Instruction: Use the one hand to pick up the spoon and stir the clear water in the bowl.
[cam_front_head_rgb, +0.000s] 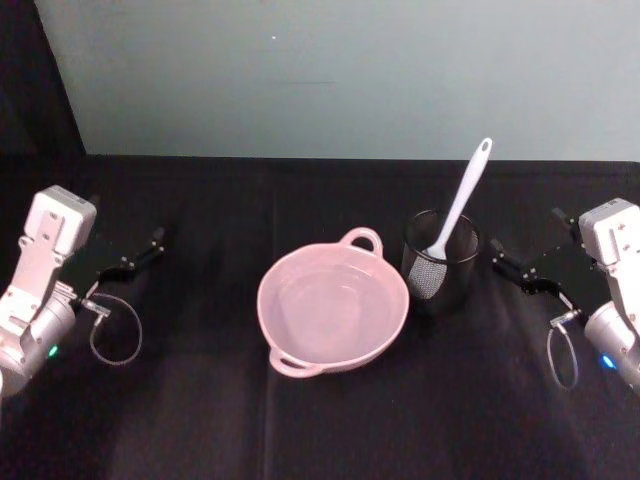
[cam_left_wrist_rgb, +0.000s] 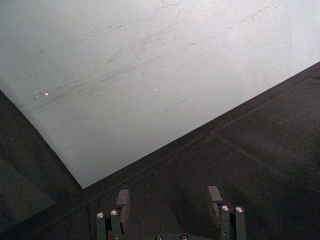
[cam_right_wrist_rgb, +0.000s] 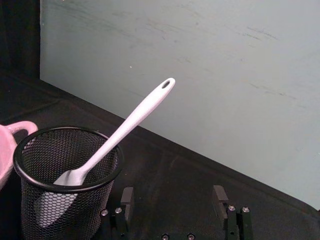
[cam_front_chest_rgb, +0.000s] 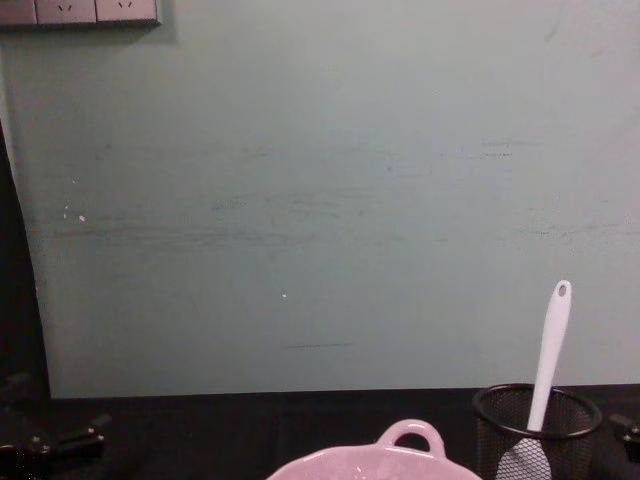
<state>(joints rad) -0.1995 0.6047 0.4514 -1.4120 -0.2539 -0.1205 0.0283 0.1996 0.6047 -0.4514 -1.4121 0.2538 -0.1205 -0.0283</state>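
Black cloth (cam_front_head_rgb: 330, 430) covers the table, and a pale green wall (cam_front_head_rgb: 330, 80) stands behind it. The spoon (cam_front_head_rgb: 460, 205) (cam_right_wrist_rgb: 125, 127) (cam_front_chest_rgb: 548, 350) is white and long. It stands in a black mesh cup (cam_front_head_rgb: 462, 262) (cam_right_wrist_rgb: 90, 210) (cam_front_chest_rgb: 575, 440) with its wide head down at the bottom. Its thin handle leans on the cup's rim and sticks up and out toward the wall and the robot's right. The small hole at the tip is at the very top.

The cup is upright. Just beside it, on the robot's left, sits the pink bowl (cam_front_head_rgb: 272, 325) (cam_right_wrist_rgb: 7, 145) (cam_front_chest_rgb: 370, 465). One small loop handle on the bowl points to the wall, close to the cup, and the other points to the robot. Clear water seems to lie in the bowl.

The right gripper (cam_front_head_rgb: 525, 240) (cam_right_wrist_rgb: 173, 200) is near the cup, on its right side, low over the cloth. Its two fingers are spread wide and nothing is between them. It does not touch the spoon or the cup.

The left gripper (cam_front_head_rgb: 130, 240) (cam_left_wrist_rgb: 169, 200) is well apart from the bowl, far over on the left side of the table. Its fingers are spread wide too and hold nothing.

High on the wall, the chest view has a row of sockets (cam_front_chest_rgb: 80, 10) at its top left corner.
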